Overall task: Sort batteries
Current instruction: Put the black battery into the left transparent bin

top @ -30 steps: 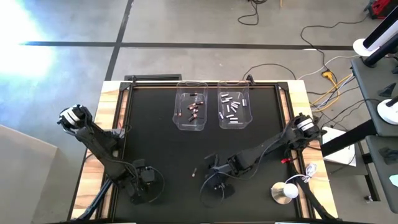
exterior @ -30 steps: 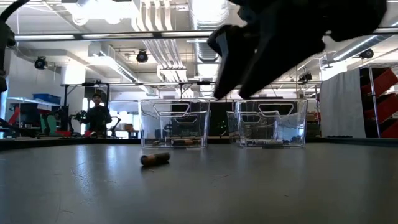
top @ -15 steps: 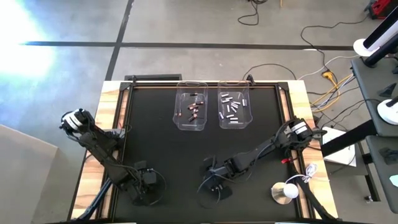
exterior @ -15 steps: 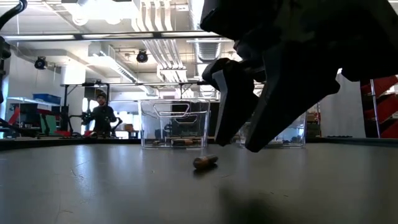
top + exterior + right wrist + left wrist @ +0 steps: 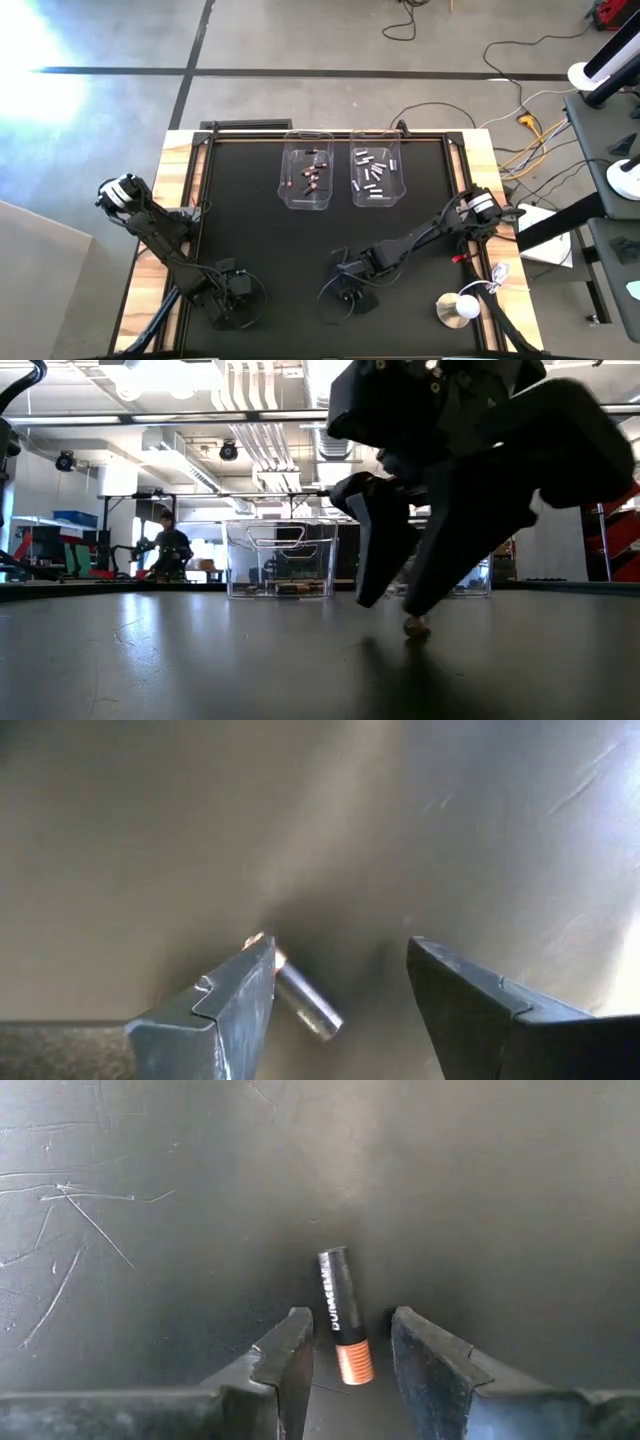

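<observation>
Hovering low over the black table [image 5: 260, 240], the right gripper [image 5: 340, 985] is seen in the lower centre of the high view with its fingers [image 5: 225, 1010] spread apart. A single battery [image 5: 300, 995] lies loose on the mat between them, close against one finger; nothing is grasped. In the low view this battery [image 5: 416, 627] sits on the mat under the gripper, right of centre. The left gripper [image 5: 350, 1360], at the lower left of the high view, is also parted, and a dark battery with a copper end [image 5: 342, 1316] lies on the mat between its tips, ungripped. Toward the upper middle of the high view, two clear bins are placed side by side: the left bin [image 5: 285, 178] holds dark batteries [image 5: 311, 175], the right bin [image 5: 401, 178] silvery ones [image 5: 374, 175].
</observation>
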`<move>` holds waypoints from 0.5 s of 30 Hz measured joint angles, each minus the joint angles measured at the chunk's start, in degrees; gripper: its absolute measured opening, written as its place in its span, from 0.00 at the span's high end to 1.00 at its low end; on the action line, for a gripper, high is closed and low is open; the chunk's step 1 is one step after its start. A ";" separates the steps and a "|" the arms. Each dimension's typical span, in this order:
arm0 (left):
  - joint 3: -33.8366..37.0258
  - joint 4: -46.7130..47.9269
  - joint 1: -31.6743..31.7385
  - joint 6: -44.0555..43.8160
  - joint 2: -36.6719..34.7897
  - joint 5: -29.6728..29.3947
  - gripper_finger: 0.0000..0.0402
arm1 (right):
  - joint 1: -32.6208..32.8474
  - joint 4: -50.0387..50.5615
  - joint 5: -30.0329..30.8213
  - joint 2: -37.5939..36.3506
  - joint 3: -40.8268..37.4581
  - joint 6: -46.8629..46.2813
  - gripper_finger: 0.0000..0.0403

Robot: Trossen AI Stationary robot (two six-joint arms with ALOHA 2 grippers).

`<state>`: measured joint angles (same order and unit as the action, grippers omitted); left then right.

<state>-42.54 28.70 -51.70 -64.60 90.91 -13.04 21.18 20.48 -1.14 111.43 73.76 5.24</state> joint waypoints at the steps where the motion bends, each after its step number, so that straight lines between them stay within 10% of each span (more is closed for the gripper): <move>1: 0.00 -0.01 0.00 0.00 0.00 0.00 0.70 | -0.10 0.40 -1.01 0.03 -0.28 -0.04 0.46; 15: 0.04 -0.04 0.00 -0.02 -0.04 -0.37 0.70 | 0.10 1.13 -4.27 0.24 -3.82 -0.79 0.54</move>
<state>-42.50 28.67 -51.70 -64.62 90.88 -13.41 21.28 21.62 -5.41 111.67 69.93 4.46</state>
